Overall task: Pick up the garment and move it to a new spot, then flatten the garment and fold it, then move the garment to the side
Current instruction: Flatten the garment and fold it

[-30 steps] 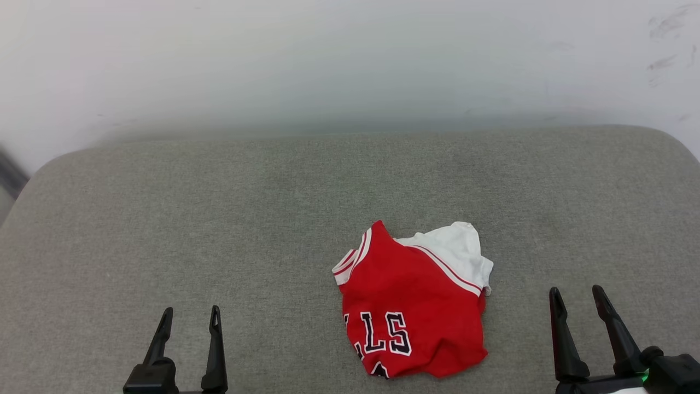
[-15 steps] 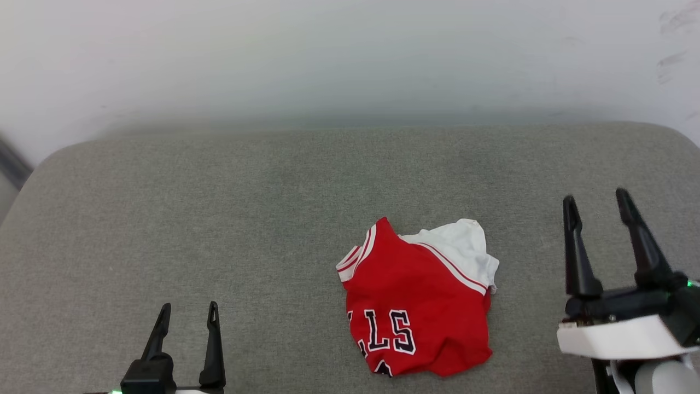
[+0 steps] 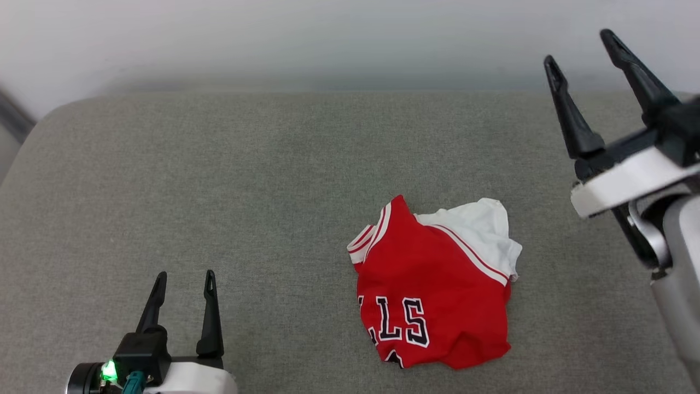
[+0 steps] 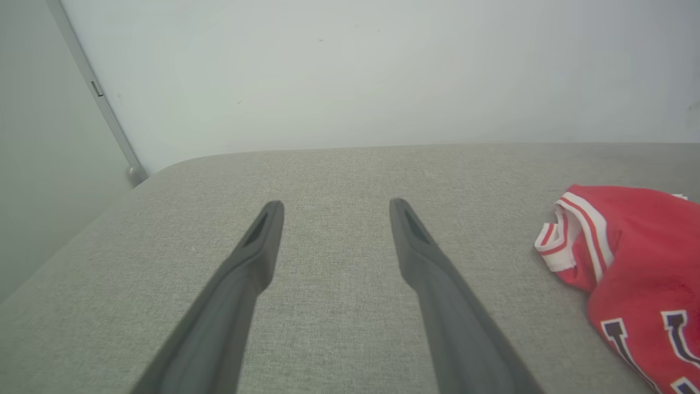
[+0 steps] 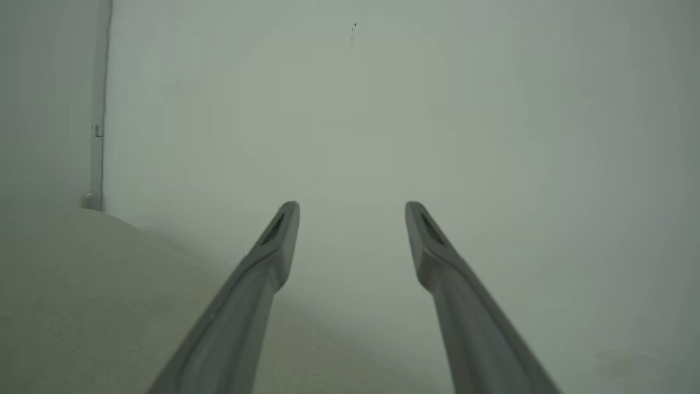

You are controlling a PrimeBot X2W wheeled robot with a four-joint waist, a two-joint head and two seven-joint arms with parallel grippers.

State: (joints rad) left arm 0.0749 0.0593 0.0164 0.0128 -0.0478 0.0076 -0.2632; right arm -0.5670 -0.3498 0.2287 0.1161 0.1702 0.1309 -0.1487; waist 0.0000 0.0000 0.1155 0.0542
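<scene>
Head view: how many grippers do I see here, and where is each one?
2. The left gripper is at the lower left, open, over the grey cushion. The right gripper is at the upper right, open, held high, right of the garment. None seems hidden.

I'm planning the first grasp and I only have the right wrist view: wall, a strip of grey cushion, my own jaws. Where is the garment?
Observer: The garment lies crumpled on the grey cushion. In the head view it sits below and to the left of your right jaws, which are raised toward the wall.
Operator: Is anything touching it?
Observer: No. The left jaws stand open at the lower left of the head view, well apart from it.
Operator: Which side faces up?
Observer: The lettered front. Black, white-outlined letters read upright in the head view, with a white sleeve at the far right.
</scene>
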